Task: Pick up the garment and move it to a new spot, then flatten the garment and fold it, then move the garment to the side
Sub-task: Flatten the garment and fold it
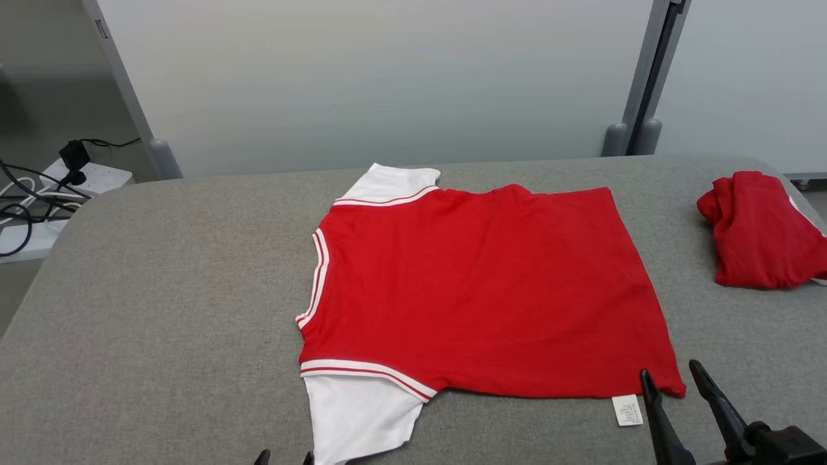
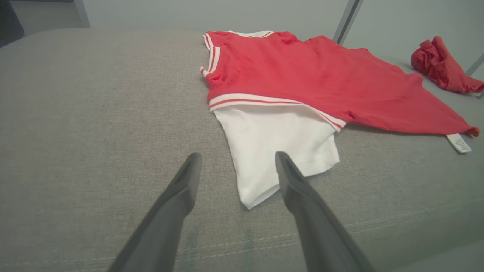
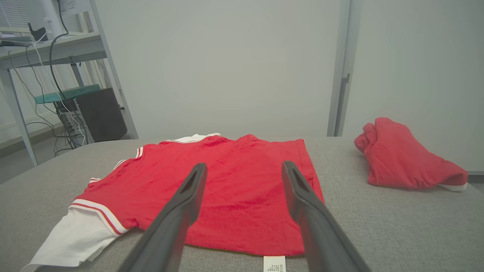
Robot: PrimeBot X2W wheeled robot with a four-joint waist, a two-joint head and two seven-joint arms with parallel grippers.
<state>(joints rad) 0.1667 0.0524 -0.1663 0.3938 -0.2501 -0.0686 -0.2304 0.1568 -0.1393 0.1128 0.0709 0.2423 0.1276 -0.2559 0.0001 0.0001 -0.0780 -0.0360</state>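
garments: 2, both red | garment (image 1: pixel 478 290) spread flat mid-table (image 1: pixel 161 290), 2 white sleeves (image 1: pixel 358 413), 1 label (image 1: pixel 627 410) at near hem corner | second red garment (image 1: pixel 759 232) bunched at table's right edge, well apart | grippers: 2 | left gripper (image 2: pixel 238 155) jaws wide, empty, just beside near sleeve | right gripper (image 1: pixel 670 368) jaws wide, empty, beside label corner

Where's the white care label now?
Head view, lower right: the care label pokes from the near hem of the red shirt, beside the right gripper.
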